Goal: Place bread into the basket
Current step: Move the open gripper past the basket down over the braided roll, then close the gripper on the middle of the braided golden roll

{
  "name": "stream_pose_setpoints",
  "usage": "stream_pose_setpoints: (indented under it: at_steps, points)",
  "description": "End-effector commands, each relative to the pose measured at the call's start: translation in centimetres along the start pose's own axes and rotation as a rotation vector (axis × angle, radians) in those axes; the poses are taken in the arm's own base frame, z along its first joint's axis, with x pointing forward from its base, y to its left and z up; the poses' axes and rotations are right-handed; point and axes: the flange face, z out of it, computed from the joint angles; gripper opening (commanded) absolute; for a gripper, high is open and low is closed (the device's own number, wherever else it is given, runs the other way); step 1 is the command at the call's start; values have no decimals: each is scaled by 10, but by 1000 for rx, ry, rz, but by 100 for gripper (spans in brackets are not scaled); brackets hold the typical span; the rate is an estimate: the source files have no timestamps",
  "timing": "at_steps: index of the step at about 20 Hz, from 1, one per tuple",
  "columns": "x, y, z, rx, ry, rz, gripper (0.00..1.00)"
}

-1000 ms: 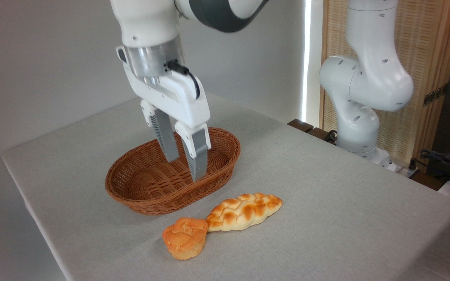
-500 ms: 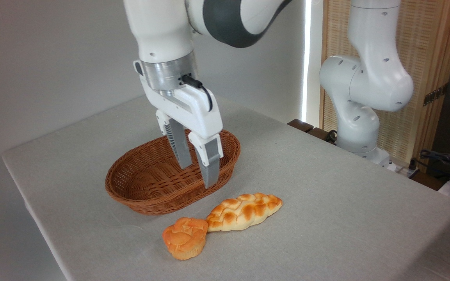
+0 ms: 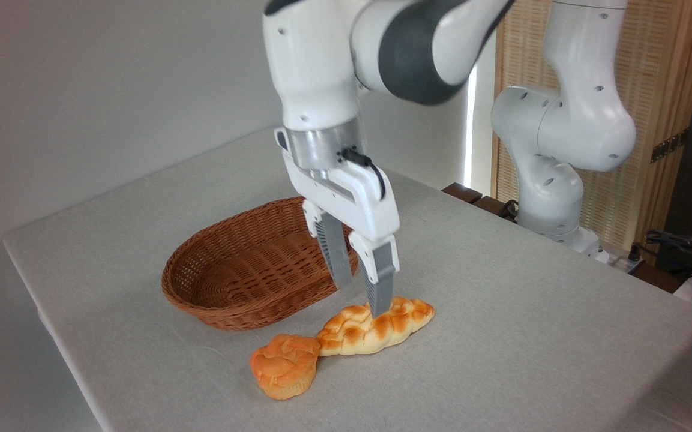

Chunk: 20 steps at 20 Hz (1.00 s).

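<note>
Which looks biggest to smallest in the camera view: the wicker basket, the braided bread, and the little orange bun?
1. basket
2. bread
3. bun, though it sits nearest the camera

Bun [image 3: 284, 365] touching bread [image 3: 376, 326] at left end; basket [image 3: 249, 270] just behind. Bare table [image 3: 532, 336] right of and in front of bread, open to approach.
</note>
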Motion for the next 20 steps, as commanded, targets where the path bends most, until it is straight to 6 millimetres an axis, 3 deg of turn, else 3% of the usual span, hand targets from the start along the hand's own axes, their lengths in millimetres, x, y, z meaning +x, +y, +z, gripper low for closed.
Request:
stream_pose_setpoints:
  at_steps: [1,6,7,9,10,11,20]
  points:
    - [-5,19,34,21,13,39,100]
    - [-5,25,64,32,-10,72,100]
    - [-4,25,67,34,-19,80,94]
    - [-2,26,68,34,-21,86,59]
    - [-2,26,68,34,-21,86,46]
    - [-3,26,68,34,-20,84,40]
    - [-3,25,71,26,-28,84,39]
